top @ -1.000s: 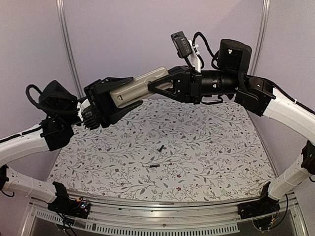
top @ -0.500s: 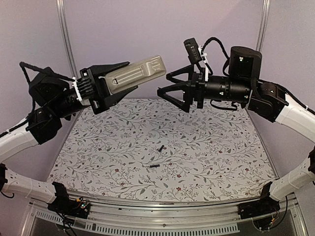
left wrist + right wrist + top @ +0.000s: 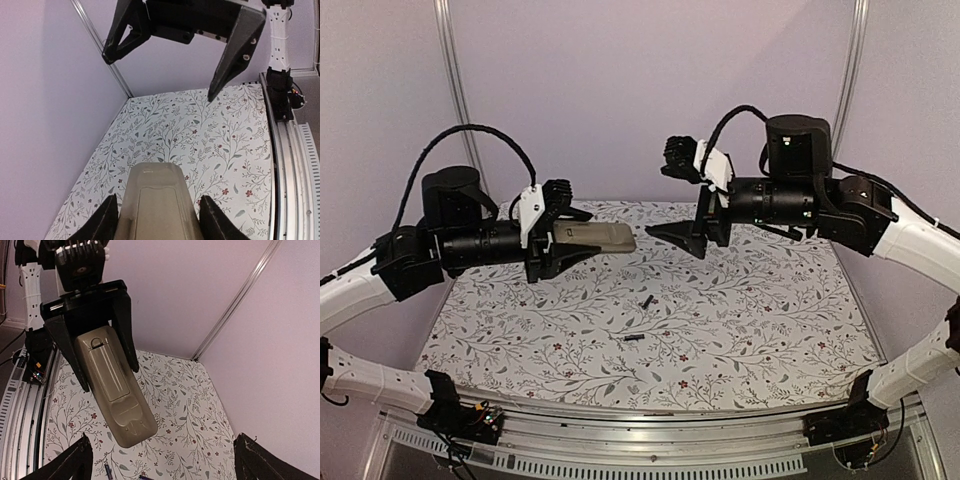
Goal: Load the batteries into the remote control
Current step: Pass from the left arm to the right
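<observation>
My left gripper (image 3: 582, 240) is shut on the remote control (image 3: 605, 238) and holds it roughly level above the table's left half. Its grey-tan back shows in the left wrist view (image 3: 157, 180) and in the right wrist view (image 3: 117, 390), where the black fingers (image 3: 122, 325) clamp its sides. My right gripper (image 3: 665, 232) hangs open and empty in the air, facing the remote's free end with a gap between them; its jaws stand wide (image 3: 162, 440). Two batteries lie on the floral table (image 3: 770, 320), one (image 3: 647, 299) behind the other (image 3: 634, 339), below both grippers.
Purple walls with metal posts (image 3: 453, 90) close off the back and sides. An aluminium rail (image 3: 650, 440) with both arm bases runs along the near edge. The right arm's elbow (image 3: 800, 140) reaches out of view past the right edge.
My right gripper has opened, let go of the remote's end and drawn back to the right. The left arm has swung the remote down and turned it level.
</observation>
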Robot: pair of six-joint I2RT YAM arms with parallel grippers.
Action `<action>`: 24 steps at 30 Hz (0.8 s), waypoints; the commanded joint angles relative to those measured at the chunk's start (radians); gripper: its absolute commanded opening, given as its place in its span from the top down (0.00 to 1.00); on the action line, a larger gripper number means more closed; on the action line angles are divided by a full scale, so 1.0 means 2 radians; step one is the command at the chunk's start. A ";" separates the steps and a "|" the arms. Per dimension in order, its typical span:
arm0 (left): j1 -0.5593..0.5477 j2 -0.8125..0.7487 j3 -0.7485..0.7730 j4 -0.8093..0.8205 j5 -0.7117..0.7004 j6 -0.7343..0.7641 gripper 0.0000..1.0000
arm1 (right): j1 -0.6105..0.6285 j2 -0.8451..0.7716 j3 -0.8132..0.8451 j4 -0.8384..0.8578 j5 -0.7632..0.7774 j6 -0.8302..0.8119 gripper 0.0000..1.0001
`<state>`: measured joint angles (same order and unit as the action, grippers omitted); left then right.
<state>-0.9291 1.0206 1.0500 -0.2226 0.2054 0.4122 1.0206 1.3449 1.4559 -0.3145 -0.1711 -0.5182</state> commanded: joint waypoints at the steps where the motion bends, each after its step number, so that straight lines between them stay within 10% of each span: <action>1: -0.003 -0.015 -0.014 -0.047 0.020 -0.043 1.00 | 0.019 0.051 0.018 -0.046 -0.065 -0.058 0.02; 14: -0.003 -0.042 -0.036 -0.074 0.063 0.006 1.00 | 0.021 0.161 0.026 0.013 -0.173 0.014 0.09; 24: -0.003 -0.037 -0.033 -0.073 0.067 0.006 1.00 | 0.021 0.172 0.023 0.038 -0.189 0.058 0.56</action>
<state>-0.9291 0.9440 0.9897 -0.3679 0.3367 0.4156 1.0599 1.6882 1.4837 -0.2832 -0.5194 -0.4633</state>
